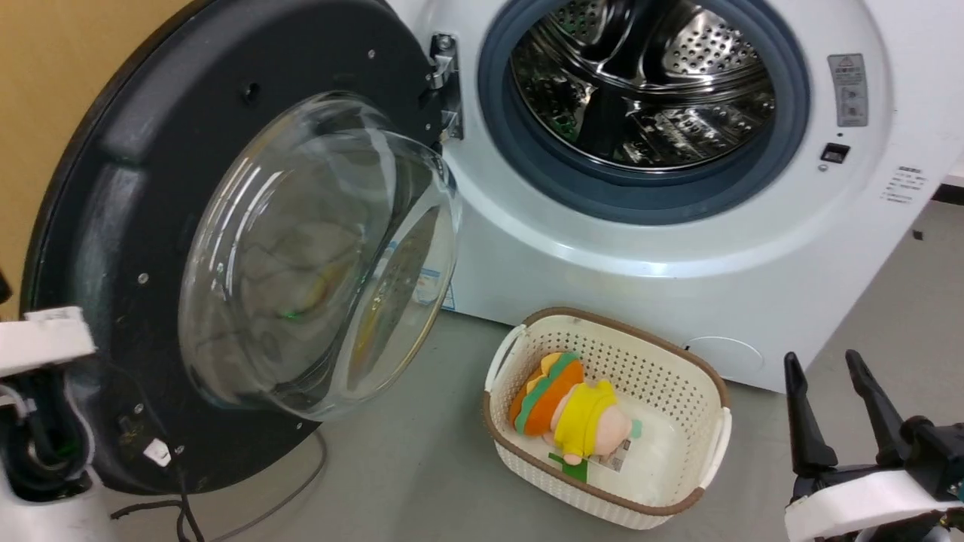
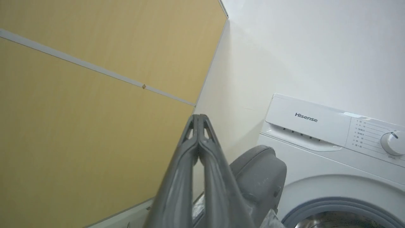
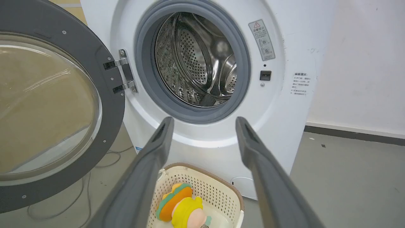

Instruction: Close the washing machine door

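The left gripper was pinched fully together, empty, pointing up along the yellow wall. Its wrist view gave the control panel and dial on the washing machine. The right gripper stood spread wide and empty at near right. The head view gave the washing machine door hanging wide open at left on its hinge, the steel drum exposed, and a cream basket holding a plush toy on the floor.
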